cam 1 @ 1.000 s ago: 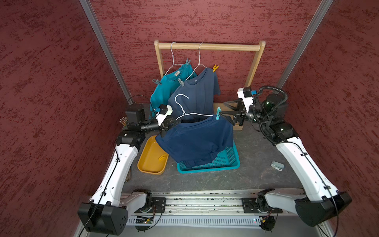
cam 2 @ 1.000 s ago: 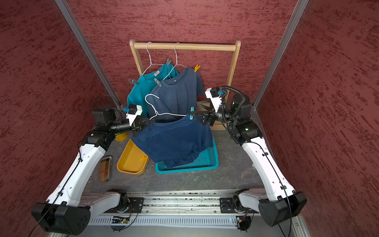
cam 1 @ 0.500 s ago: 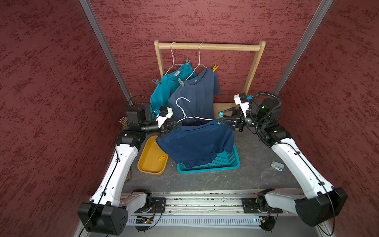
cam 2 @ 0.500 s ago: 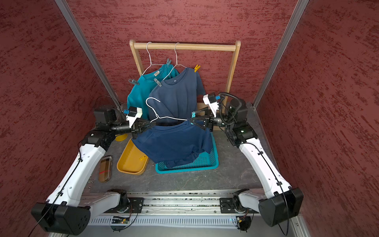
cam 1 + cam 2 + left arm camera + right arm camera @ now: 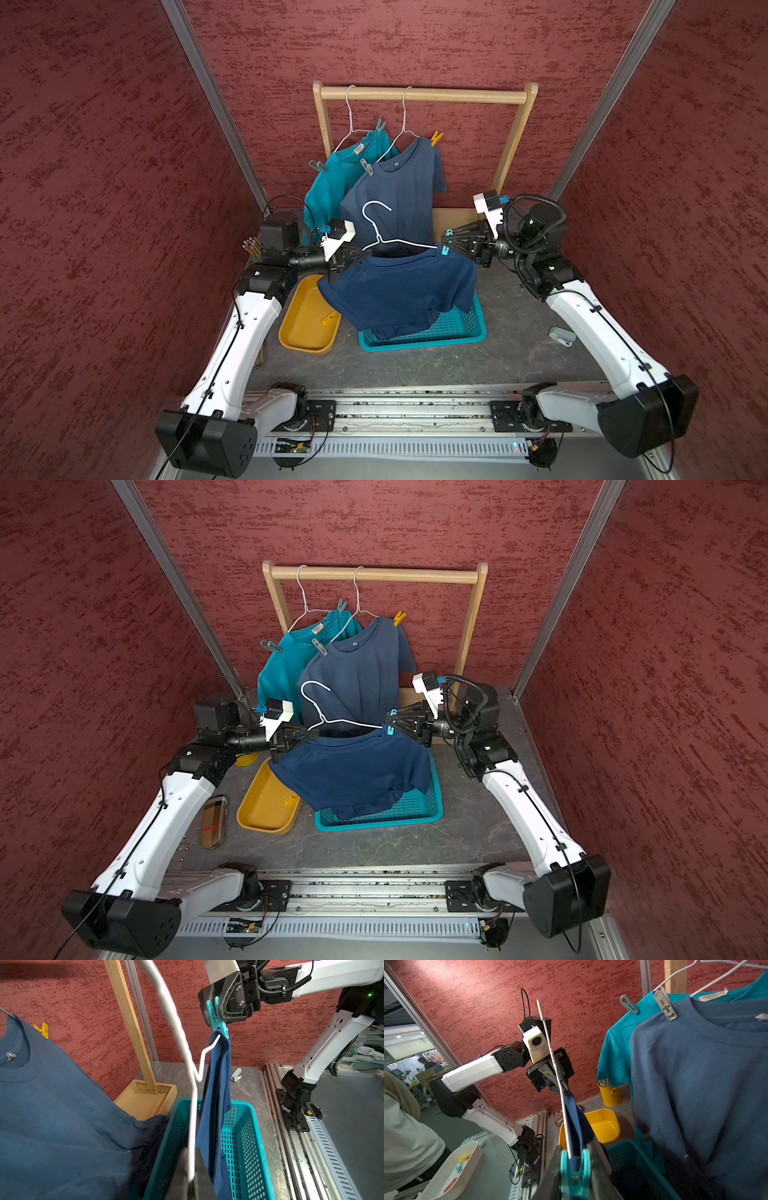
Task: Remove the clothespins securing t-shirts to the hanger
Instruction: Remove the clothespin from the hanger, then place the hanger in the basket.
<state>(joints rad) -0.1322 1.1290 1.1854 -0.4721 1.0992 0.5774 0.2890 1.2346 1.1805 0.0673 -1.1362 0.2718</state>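
- Now the right tool (image 5: 214, 1016) has its jaws closed on the handle end of the teal clothespin (image 5: 217, 1022). This clothespin pins the shoulder of the navy shirt (image 5: 399, 286) to the white hanger (image 5: 193, 1118), above the basket (image 5: 457, 328)
- The left tool (image 5: 357, 254) is closed on the opposite end of the hanger and holds it in the air, in front of the rack (image 5: 419, 94)
- I think the squeeze must be firm enough to open the mouth of the clothespin fully, because in the right wrist view it bites both cloth and wire
- Only then should it be pulled away along its own length, outward from the shoulder and not sideways, so that it does not drag the cloth or twist the wire
- The left tool should hold rigid as a counter-hold; if the hanger swings, the clothespin may slip from the grip
- Once free, the shirt may slide down toward the basket, which seems acceptable
- The clothespin probably belongs in the yellow tray (image 5: 305, 320) on the surface, where one yellow clothespin (image 5: 330, 319) lies
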